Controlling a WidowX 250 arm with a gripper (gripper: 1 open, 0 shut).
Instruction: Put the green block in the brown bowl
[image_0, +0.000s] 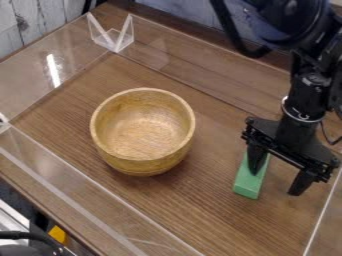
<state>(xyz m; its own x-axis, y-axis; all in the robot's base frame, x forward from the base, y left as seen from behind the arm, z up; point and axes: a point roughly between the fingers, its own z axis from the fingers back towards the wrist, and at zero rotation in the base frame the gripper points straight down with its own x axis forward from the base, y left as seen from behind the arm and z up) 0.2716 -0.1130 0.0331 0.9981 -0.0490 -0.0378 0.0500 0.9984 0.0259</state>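
Note:
The green block (250, 180) lies flat on the wooden table, right of the brown bowl (143, 129). My gripper (279, 168) points straight down over the block's far end, open. One black finger (255, 157) stands over the block itself, the other finger (305, 176) to its right, wide apart. The block's upper end sits under the left one and is partly hidden. The bowl is upright and holds nothing.
Clear acrylic walls (54, 60) fence the table on the left, back and front. A clear triangular stand (111, 33) sits at the back left corner. Black cables (241, 25) hang above at the back right.

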